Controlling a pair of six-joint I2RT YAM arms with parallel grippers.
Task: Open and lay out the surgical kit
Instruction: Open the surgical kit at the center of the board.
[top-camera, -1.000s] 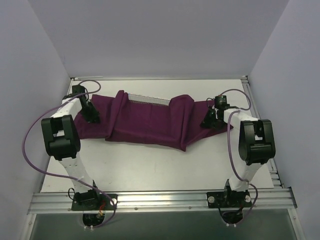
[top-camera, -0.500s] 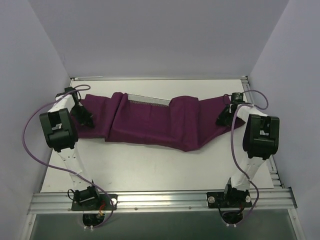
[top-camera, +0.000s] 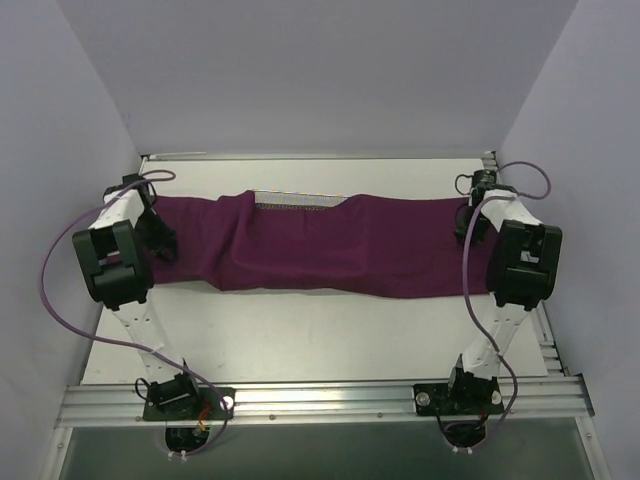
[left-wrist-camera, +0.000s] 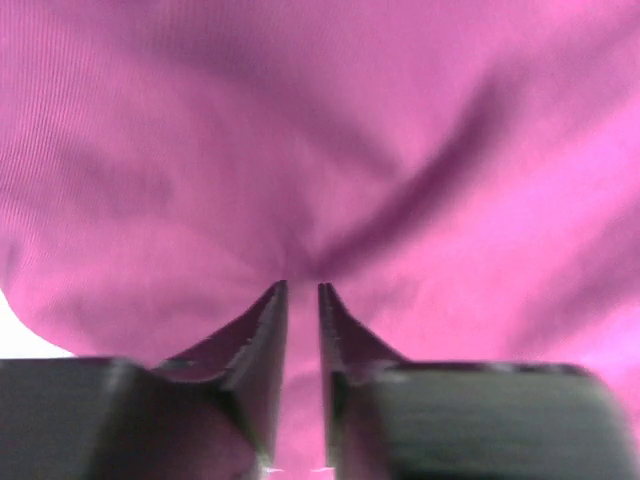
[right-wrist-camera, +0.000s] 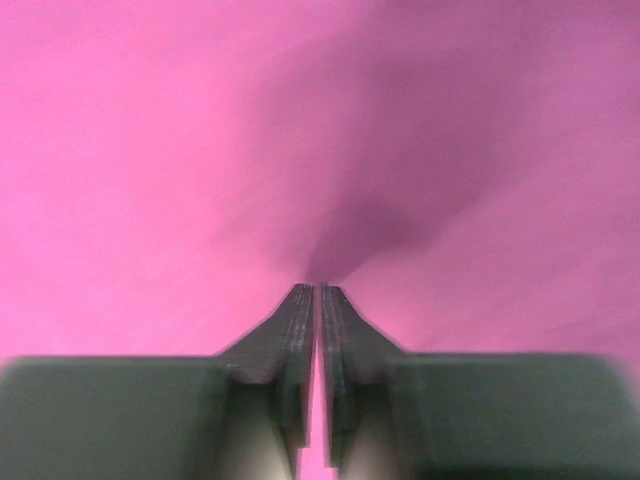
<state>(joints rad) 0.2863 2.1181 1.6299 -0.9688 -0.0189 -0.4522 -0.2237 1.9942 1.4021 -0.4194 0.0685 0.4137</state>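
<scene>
The dark purple cloth wrap (top-camera: 320, 245) lies stretched wide across the back of the table. It covers most of the silver wire-mesh tray (top-camera: 296, 200), of which only a strip of the far rim shows. My left gripper (top-camera: 160, 240) is slightly open and opening at the cloth's left end; in the left wrist view (left-wrist-camera: 301, 290) cloth shows between the narrow jaws. My right gripper (top-camera: 468, 228) is shut on the cloth's right end, which also shows in the right wrist view (right-wrist-camera: 318, 288). The scissor-like instruments are hidden.
The white table (top-camera: 320, 330) is walled in by pale panels on the left, back and right. A metal rail (top-camera: 320, 400) carries both arm bases at the near edge. Purple cables loop beside each arm.
Both grippers have moved outward, the left one leftward and the right one rightward, pulling the folded side flaps of the cloth flat and wide.
</scene>
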